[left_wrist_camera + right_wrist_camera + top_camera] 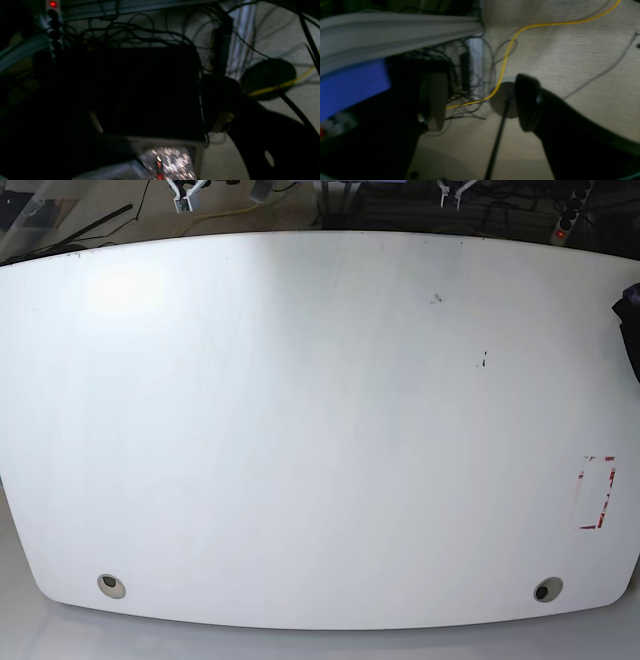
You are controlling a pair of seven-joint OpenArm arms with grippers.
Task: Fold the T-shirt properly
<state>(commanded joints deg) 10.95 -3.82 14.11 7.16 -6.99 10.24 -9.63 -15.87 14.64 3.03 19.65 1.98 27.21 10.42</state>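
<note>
Two grippers sit at the far edge of the table (300, 430), and only their pale tips peek into the base view: the right gripper (190, 192) at that view's upper left, the left gripper (458, 190) at upper right. From the right wrist view, the right gripper (480, 102) has its jaws standing apart with floor and a yellow cable (510, 45) between them. The left wrist view is too dark to say whether the left gripper is apart or together.

A sliver of dark cloth at the table's right edge, beside a red-marked rectangle (597, 492), is probably the T-shirt (630, 320); its long axis cannot be read, since most lies out of view. The left gripper is the nearer one, and the cloth lies toward the near side from it. The white top offers wide open room for spreading.
</note>
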